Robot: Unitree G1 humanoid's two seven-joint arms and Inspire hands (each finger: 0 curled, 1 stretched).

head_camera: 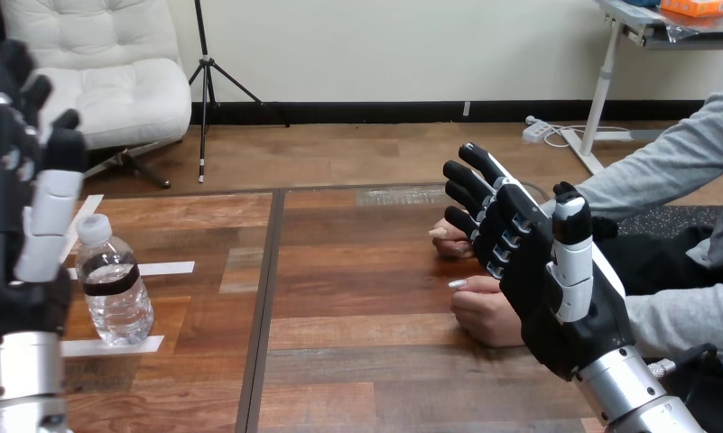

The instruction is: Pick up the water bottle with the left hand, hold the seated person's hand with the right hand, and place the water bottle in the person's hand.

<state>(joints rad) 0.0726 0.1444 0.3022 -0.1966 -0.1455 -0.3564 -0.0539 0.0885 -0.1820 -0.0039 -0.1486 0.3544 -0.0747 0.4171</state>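
Hovering open-fingered: left hand (19,225) beside the upright water bottle (115,293), right hand (556,293) in front of the person's hands (486,316).

The right robot hand (549,287) hides part of the person's nearer hand (484,316), so contact is unclear.

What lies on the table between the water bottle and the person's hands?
In the head view, no objects: bare table, crossed by a dark seam, with a white tape strip beside the water bottle.
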